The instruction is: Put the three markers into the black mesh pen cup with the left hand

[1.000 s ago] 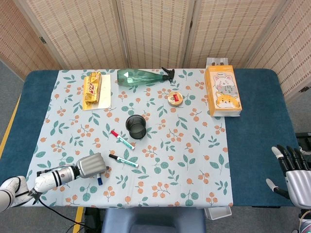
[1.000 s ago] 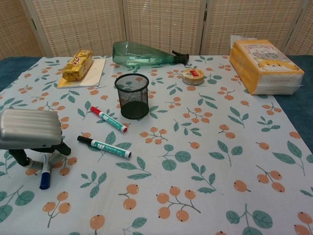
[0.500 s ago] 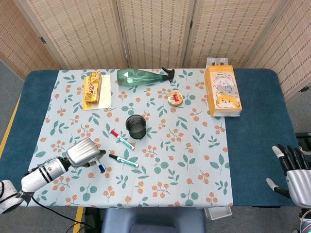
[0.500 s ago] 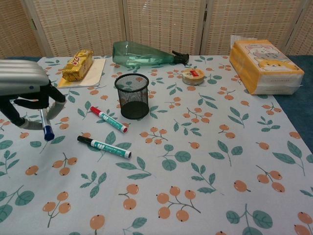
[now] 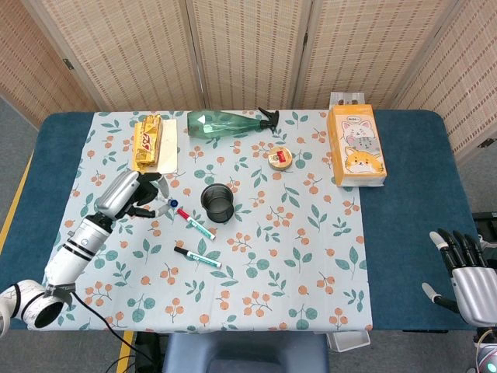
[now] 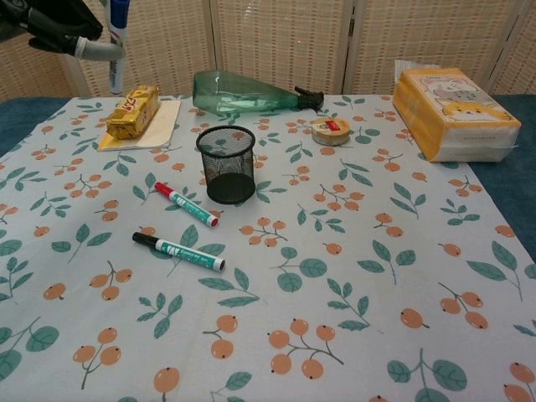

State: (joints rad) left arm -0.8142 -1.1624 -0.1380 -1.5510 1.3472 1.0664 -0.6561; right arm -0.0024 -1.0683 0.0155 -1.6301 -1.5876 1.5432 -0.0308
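- Two markers, red-capped (image 5: 195,223) and black-capped (image 5: 197,257), lie lower left of the cup (image 5: 217,203).
- Left hand (image 5: 130,196) grips a blue marker (image 5: 165,203), left of the cup.
- Right hand (image 5: 466,272), fingers apart and empty, lower right past the table edge (image 5: 435,330).

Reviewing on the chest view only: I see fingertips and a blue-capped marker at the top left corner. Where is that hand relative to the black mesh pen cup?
Observer: In the head view the left hand holds the blue-capped marker to the left of the black mesh pen cup, not over its mouth.
Operator: Is the whole hand visible there?
Observer: Yes, its silver back shows, with the arm reaching in from the lower left of the picture.
Operator: And the right hand?
Observer: The right hand sits beyond the right edge of the blue table, fingers spread, holding nothing.
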